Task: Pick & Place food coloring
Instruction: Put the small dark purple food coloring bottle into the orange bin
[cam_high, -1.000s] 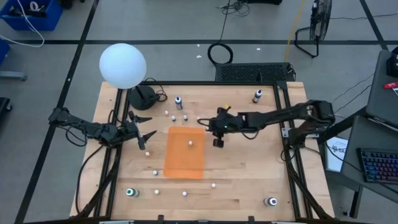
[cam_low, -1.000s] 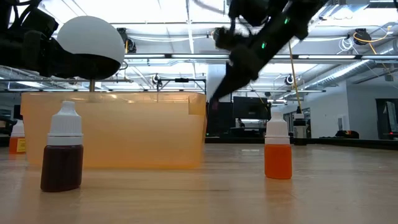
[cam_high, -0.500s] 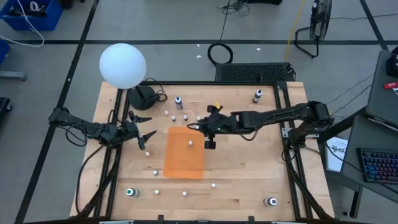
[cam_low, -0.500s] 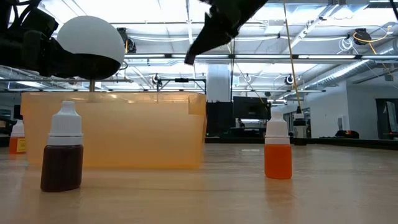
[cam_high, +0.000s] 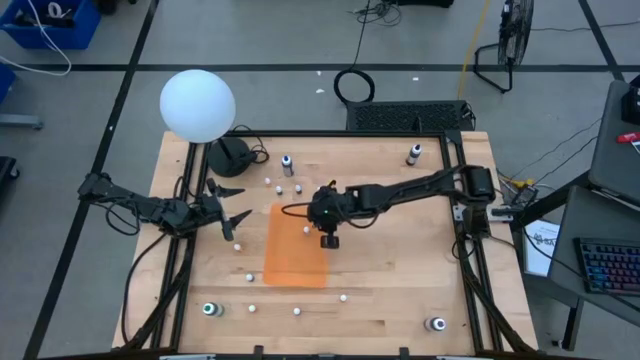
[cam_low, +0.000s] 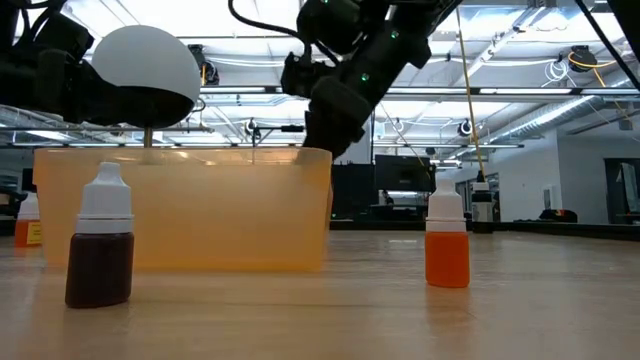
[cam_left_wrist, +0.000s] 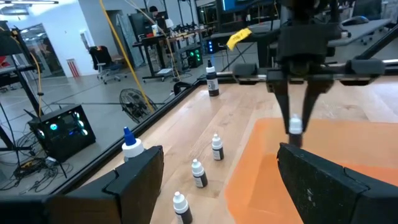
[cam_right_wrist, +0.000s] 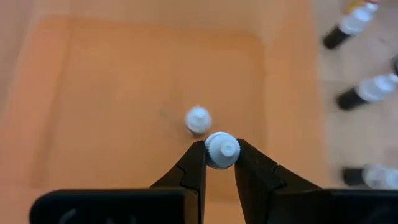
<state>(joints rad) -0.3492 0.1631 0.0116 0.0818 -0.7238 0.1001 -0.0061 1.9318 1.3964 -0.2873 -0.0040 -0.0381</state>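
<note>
A small food coloring bottle with a white cap (cam_right_wrist: 221, 149) is held in my right gripper (cam_right_wrist: 221, 163), which is shut on it above the right part of the orange tray (cam_high: 290, 262). The same gripper (cam_left_wrist: 296, 121) shows in the left wrist view. One more bottle (cam_right_wrist: 198, 119) stands upright on the tray floor (cam_high: 306, 231). Several others stand on the table beyond the tray's far edge (cam_left_wrist: 198, 173). At the table's left my left gripper (cam_high: 232, 215) waits open, holding nothing. My right gripper pinches the bottle's white cap (cam_right_wrist: 222, 148) between its two fingertips (cam_right_wrist: 196, 163). The fingers come from above, slanting down from the table's right side. The bottle hangs below them with its cap up, clear of the tray floor; its dark body shows under the cap.
A white globe lamp (cam_high: 197, 104) stands at the far left corner. Loose bottles dot the table: a brown one (cam_low: 100, 250) and an orange one (cam_low: 447, 245) near the front, others near the corners (cam_high: 413, 154). The tray's walls (cam_low: 185, 210) rise around its floor.
My right gripper has carried the bottle toward the table's left edge and a little toward the near edge, from beside the tray's right wall to over the tray, tipping further downward. It has stayed shut on the bottle.
</note>
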